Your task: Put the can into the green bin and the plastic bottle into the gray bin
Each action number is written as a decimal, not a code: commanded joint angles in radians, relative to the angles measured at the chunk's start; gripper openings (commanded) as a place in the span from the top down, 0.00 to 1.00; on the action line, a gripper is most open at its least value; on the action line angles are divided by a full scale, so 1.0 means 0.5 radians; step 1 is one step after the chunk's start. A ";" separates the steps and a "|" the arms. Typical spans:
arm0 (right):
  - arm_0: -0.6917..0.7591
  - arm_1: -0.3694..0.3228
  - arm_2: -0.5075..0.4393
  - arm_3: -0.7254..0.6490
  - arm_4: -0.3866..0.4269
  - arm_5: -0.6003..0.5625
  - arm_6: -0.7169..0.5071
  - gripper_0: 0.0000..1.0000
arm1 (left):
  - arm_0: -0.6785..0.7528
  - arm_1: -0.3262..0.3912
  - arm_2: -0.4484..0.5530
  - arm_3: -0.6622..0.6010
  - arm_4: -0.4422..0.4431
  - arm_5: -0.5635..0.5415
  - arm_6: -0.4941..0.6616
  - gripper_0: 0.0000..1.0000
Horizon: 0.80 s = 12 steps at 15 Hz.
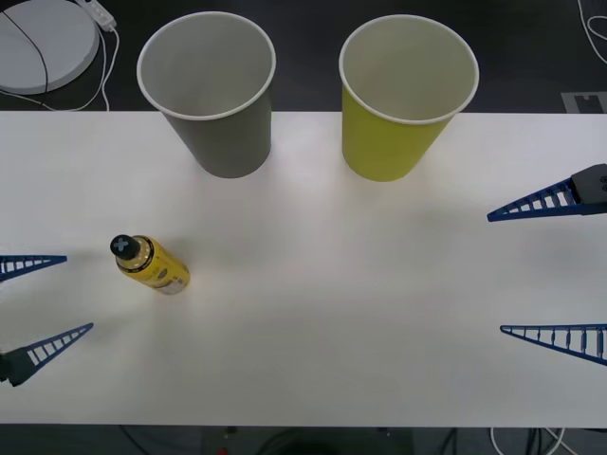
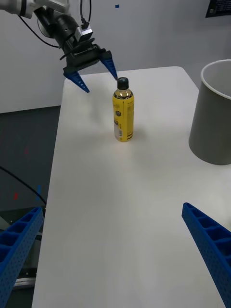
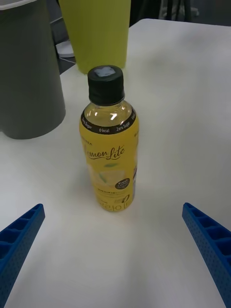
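Note:
The plastic bottle (image 1: 150, 264) stands upright on the left part of the white table, yellow label and black cap showing. My left gripper (image 1: 79, 292) is open just left of it, with the bottle (image 3: 109, 149) centred ahead of its spread fingers and not touched. At the table's far edge stand the gray bin (image 1: 211, 95) on the left and the green bin (image 1: 403, 104) on the right, both upright. My right gripper (image 1: 496, 274) hangs open at the right side, holding nothing. Its wrist view looks across at the bottle (image 2: 123, 115) and the left gripper (image 2: 102, 83). The can is out of view.
The white table (image 1: 332, 313) is bare between the bottle and my right gripper. A round white device (image 1: 43, 38) with a cable lies on the floor beyond the table's far left corner.

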<state>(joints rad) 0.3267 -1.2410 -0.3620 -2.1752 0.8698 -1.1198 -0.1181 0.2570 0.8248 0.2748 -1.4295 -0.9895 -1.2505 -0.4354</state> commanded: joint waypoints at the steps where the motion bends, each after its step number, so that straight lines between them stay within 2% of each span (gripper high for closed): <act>1: 0.000 0.000 0.000 0.000 0.000 0.000 0.000 0.00 | -0.048 -0.088 -0.001 0.003 -0.077 0.037 0.006 0.00; 6: 0.000 0.000 0.000 0.000 0.000 0.000 0.000 0.00 | -0.115 -0.205 -0.019 0.000 -0.153 0.074 0.009 0.00; 12: 0.000 0.000 0.000 0.000 0.000 0.000 0.000 0.00 | -0.223 -0.241 -0.154 0.000 -0.150 0.169 0.015 0.00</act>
<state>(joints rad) 0.3267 -1.2410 -0.3620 -2.1752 0.8698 -1.1198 -0.1181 0.1534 0.7047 0.2069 -1.4282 -1.0654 -1.1720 -0.4294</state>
